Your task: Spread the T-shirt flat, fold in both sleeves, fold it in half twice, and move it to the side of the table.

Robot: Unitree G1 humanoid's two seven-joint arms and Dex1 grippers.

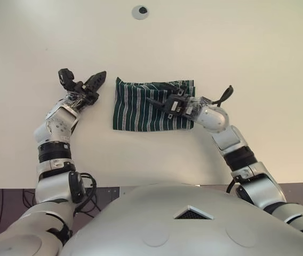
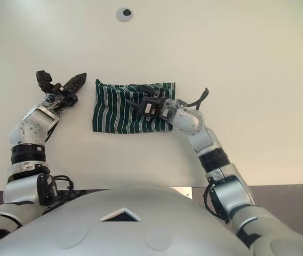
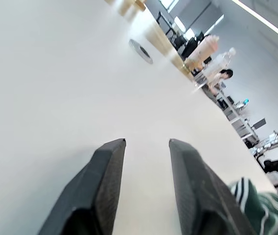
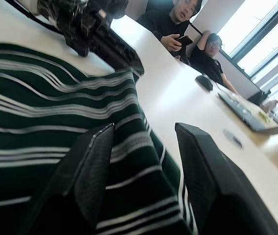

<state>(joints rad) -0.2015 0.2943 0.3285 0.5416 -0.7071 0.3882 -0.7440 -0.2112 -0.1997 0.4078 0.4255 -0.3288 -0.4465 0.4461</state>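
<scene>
Some of the folded T-shirt (image 1: 135,109) hides beneath the right gripper (image 1: 154,102).

An office: long white table (image 1: 247,42), big windows (image 4: 250,30).

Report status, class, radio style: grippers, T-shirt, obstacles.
Left gripper open, beside T-shirt. Right gripper open over folded T-shirt. Round table port well beyond it.

Both head views look steeply down on the worktop (image 1: 258,48) from above and share both arms and the folded T-shirt (image 1: 141,112). Each wrist camera sits low behind its fingers. The left gripper (image 3: 146,143) faces along bare surface, and the right gripper (image 4: 144,128) is close over the T-shirt.
</scene>
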